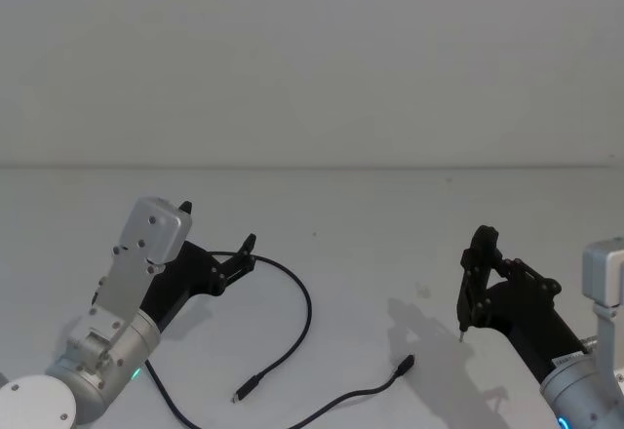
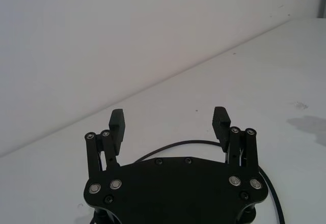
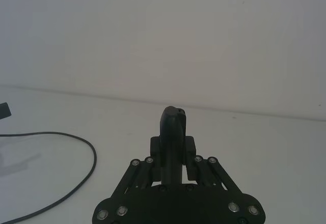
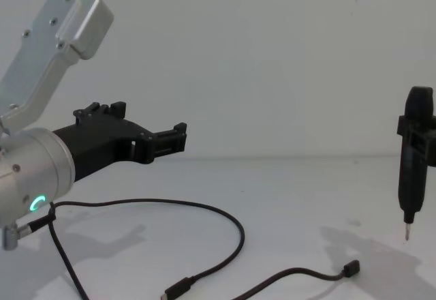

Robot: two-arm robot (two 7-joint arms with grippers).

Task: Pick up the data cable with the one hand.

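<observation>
White table (image 1: 390,214) bearing one black data cable (image 1: 308,312): it loops at near left, its two plugs (image 1: 246,388) lying apart at near centre.

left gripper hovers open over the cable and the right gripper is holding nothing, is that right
Not quite. The right gripper is not empty: its jaws are shut on a slim black pen-shaped tool, as the chest view shows. The left gripper does hover open over the data cable.
</observation>
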